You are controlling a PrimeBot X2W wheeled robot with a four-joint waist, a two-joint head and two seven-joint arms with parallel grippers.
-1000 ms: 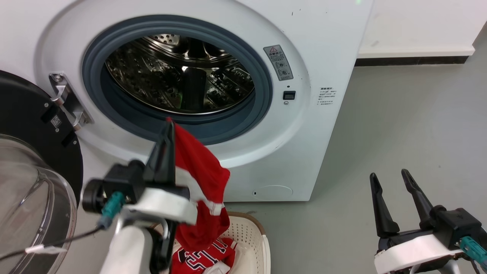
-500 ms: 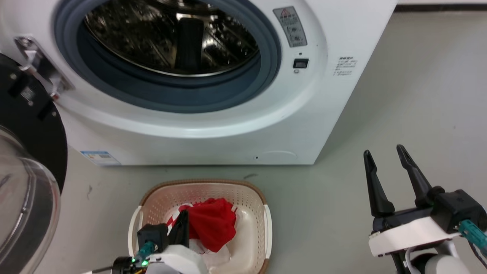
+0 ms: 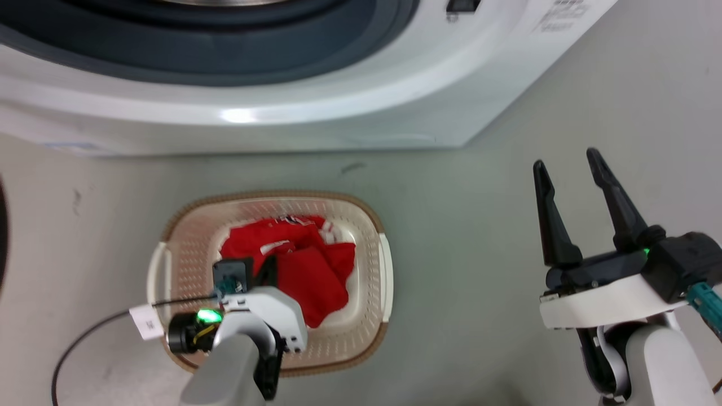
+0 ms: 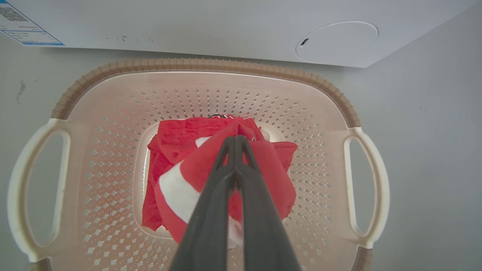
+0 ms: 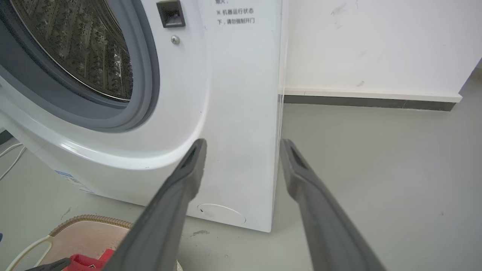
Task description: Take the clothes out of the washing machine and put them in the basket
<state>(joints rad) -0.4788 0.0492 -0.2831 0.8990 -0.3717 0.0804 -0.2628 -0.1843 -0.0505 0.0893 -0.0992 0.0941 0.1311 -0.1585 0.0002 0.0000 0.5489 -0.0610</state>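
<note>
Grey floor (image 3: 479,237) (scuffed) under basket (image 3: 271,195), washing machine (image 3: 338,115)

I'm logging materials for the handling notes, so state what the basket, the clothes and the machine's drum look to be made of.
The basket: likely moulded plastic, matte cream, judging by its punched holes and one-piece handles; the brown rim only imitates weave.
The clothes: soft red fabric, partly mesh-textured, folding limply.
The drum: probably stainless steel, shiny and perforated.
</note>
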